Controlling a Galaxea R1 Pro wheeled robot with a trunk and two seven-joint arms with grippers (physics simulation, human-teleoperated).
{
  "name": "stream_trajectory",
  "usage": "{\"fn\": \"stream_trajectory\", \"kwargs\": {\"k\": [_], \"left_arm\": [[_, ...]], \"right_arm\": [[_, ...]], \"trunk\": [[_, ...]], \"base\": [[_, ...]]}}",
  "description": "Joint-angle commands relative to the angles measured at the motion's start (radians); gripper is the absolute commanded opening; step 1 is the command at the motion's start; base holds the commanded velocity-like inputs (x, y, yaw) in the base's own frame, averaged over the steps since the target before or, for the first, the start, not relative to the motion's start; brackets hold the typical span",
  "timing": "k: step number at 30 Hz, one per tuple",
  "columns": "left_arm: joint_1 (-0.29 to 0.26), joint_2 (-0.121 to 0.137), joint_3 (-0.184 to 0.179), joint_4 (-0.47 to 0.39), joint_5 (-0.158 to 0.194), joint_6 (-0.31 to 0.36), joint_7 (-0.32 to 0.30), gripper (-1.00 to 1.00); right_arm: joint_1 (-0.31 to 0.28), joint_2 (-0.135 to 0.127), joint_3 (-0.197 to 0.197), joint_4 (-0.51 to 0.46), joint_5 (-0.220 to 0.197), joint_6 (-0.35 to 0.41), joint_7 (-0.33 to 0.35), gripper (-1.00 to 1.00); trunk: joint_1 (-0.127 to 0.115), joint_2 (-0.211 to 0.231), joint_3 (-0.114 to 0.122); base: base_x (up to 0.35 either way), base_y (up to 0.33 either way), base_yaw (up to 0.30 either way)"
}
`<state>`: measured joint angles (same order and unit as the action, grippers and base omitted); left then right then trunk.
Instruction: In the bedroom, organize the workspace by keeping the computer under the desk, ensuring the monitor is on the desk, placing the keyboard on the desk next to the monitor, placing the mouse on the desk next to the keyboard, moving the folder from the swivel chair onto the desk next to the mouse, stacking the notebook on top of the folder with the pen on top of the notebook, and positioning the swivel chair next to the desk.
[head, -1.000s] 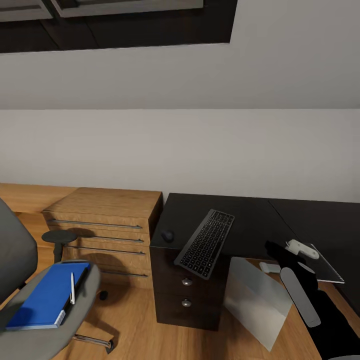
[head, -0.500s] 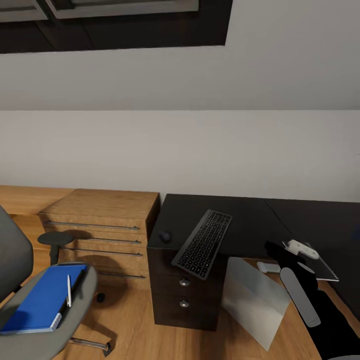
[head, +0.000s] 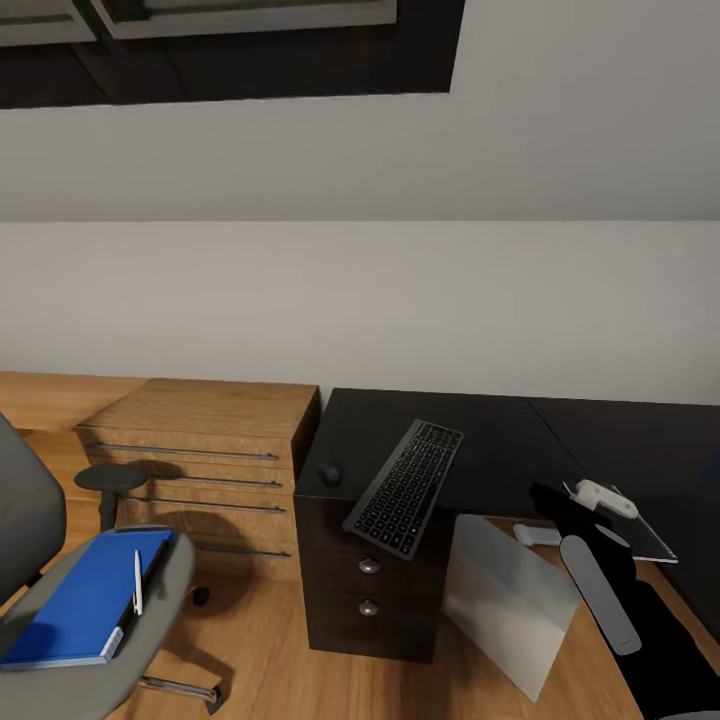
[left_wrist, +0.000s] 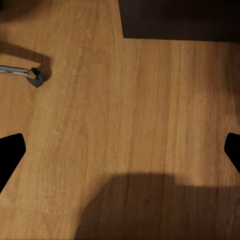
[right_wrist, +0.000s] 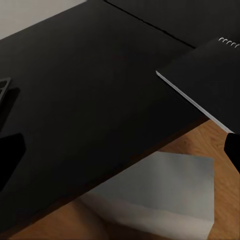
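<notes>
The grey swivel chair (head: 60, 685) stands at the lower left, carrying a blue folder (head: 75, 605) with a white pen (head: 138, 582) lying on top. On the black desk (head: 500, 440) a dark keyboard (head: 405, 487) lies slanted, its near end past the desk edge, and a small dark mouse (head: 330, 472) rests at the left corner. A black spiral notebook (right_wrist: 210, 80) overhangs the desk's near edge at the right. Below it stands the silver computer (head: 510, 600). My right gripper (right_wrist: 120, 150) hovers open over the desk front. My left gripper (left_wrist: 120, 150) hangs open above the wooden floor.
A wooden chest of drawers (head: 200, 440) stands against the wall between the chair and the desk. The desk's dark drawer unit (head: 370, 590) sits under the keyboard. A chair caster (left_wrist: 35, 76) shows on the floor under my left hand. My right arm (head: 600, 590) reaches in from the lower right.
The whole head view slid slightly between one second ago and half a second ago, so the camera moved. Since then nothing has shifted, and the objects kept their places.
</notes>
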<state>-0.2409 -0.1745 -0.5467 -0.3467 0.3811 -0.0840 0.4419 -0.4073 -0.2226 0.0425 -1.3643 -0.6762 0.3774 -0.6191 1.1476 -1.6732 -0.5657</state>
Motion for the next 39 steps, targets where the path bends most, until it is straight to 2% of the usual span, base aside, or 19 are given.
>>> {"fn": "stream_trajectory", "kwargs": {"k": [1, 4, 6, 10, 14, 19, 23, 28, 30, 31, 34, 35, 37, 38, 39], "left_arm": [[-0.001, 0.000, -0.008, 0.001, 0.010, -0.007, 0.006, 1.00], [-0.001, 0.000, -0.009, 0.001, 0.010, -0.008, 0.006, 1.00], [-0.001, 0.000, -0.008, 0.002, 0.010, -0.008, 0.009, 1.00], [-0.001, 0.000, -0.006, 0.002, 0.010, -0.007, 0.010, 1.00], [-0.001, 0.000, -0.003, 0.002, 0.010, -0.007, 0.011, 1.00], [-0.001, 0.000, -0.001, 0.002, 0.010, -0.006, 0.012, 1.00], [-0.001, 0.004, 0.000, 0.001, 0.010, -0.006, 0.012, 1.00], [-0.001, 0.007, -0.001, 0.000, 0.010, -0.006, 0.012, 1.00], [-0.002, 0.007, -0.001, 0.000, 0.010, -0.006, 0.012, 1.00], [-0.002, 0.007, -0.001, 0.000, 0.010, -0.007, 0.012, 1.00], [-0.002, 0.007, -0.001, 0.000, 0.010, -0.007, 0.012, 1.00], [-0.002, 0.007, -0.001, 0.001, 0.010, -0.007, 0.012, 1.00], [-0.001, 0.007, 0.000, 0.000, 0.010, -0.007, 0.012, 1.00], [-0.001, 0.007, 0.000, 0.000, 0.010, -0.007, 0.012, 1.00], [-0.001, 0.007, 0.001, 0.000, 0.010, -0.007, 0.012, 1.00]], "right_arm": [[0.002, -0.001, 0.007, -0.003, -0.005, 0.002, -0.008, 1.00], [0.008, -0.001, 0.034, -0.007, -0.003, -0.001, -0.009, 1.00], [0.013, -0.001, 0.095, -0.016, 0.001, -0.006, -0.010, 1.00], [0.016, -0.001, 0.132, -0.026, 0.004, -0.008, -0.011, 1.00], [0.029, -0.001, 0.151, -0.041, 0.009, -0.009, -0.011, 1.00], [0.076, -0.001, 0.160, -0.095, 0.015, -0.010, -0.011, 1.00], [0.142, -0.001, 0.162, -0.143, 0.018, -0.011, -0.011, 1.00], [0.210, 0.000, 0.177, -0.158, 0.022, -0.017, -0.010, 1.00], [0.239, 0.000, 0.210, -0.146, 0.023, -0.046, -0.009, 1.00], [0.255, 0.000, 0.245, -0.124, 0.028, -0.085, -0.010, 1.00], [0.272, -0.001, 0.309, -0.075, 0.047, -0.169, -0.015, 1.00], [0.279, -0.001, 0.354, -0.035, 0.065, -0.231, -0.027, 1.00], [0.284, -0.001, 0.401, 0.010, 0.082, -0.292, -0.048, 1.00], [0.289, 0.000, 0.504, 0.102, 0.101, -0.398, -0.106, 1.00], [0.290, 0.000, 0.584, 0.160, 0.107, -0.467, -0.148, 1.00]], "trunk": [[0.000, -0.001, -0.001], [-0.008, 0.013, 0.006], [-0.015, 0.027, 0.012], [-0.031, 0.055, 0.025], [-0.046, 0.083, 0.037], [-0.065, 0.118, 0.053], [-0.081, 0.146, 0.066], [-0.100, 0.181, 0.081], [-0.107, 0.195, 0.088], [-0.111, 0.202, 0.091], [-0.123, 0.223, 0.100], [-0.127, 0.230, 0.103], [-0.134, 0.244, 0.110], [-0.138, 0.251, 0.113], [-0.142, 0.258, 0.116]], "base": [[0.000, 0.000, 0.000], [0.000, 0.000, 0.000], [0.000, 0.000, 0.000], [0.000, 0.000, 0.000], [0.000, 0.000, 0.000], [0.000, 0.000, 0.000], [0.000, 0.000, 0.000], [0.000, 0.000, 0.000], [0.000, 0.000, 0.000], [0.000, 0.000, 0.000], [0.000, 0.000, 0.000], [0.000, 0.000, 0.000], [0.000, 0.000, 0.000], [0.000, 0.000, 0.000], [0.000, 0.000, 0.000]]}}
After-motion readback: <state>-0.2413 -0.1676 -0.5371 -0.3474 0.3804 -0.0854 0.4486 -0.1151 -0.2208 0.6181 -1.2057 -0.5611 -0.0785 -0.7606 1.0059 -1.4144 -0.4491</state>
